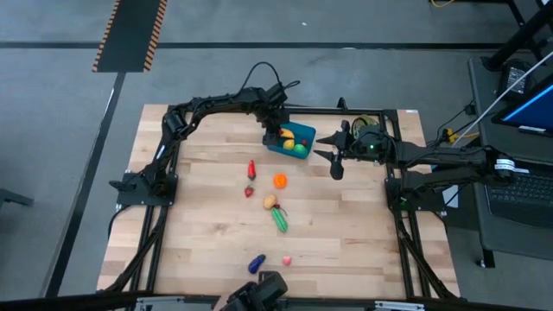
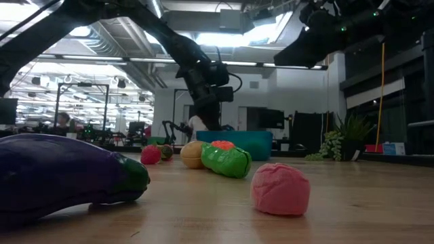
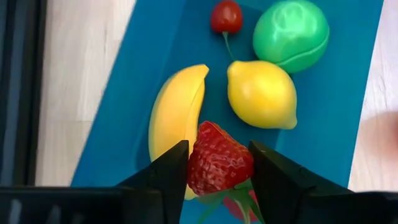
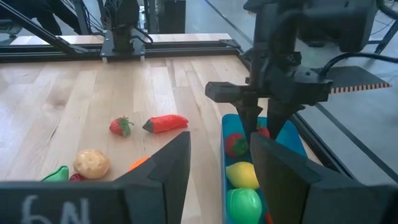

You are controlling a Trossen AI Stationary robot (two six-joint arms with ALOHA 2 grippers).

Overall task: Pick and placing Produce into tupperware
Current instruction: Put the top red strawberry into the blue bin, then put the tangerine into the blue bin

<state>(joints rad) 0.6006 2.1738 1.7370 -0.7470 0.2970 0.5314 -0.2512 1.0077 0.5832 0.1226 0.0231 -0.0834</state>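
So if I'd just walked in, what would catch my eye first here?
Probably the left gripper poised over the teal tub at the table's far edge, a red toy strawberry between its fingers, above a banana, lemon, green ball-shaped fruit and cherry already inside. Then the bright toy produce still scattered across the wooden table, like the orange and the purple eggplant near the front edge.

white "6n"-like characters on the right pincer (image 4: 219,163) mount, partly cut off
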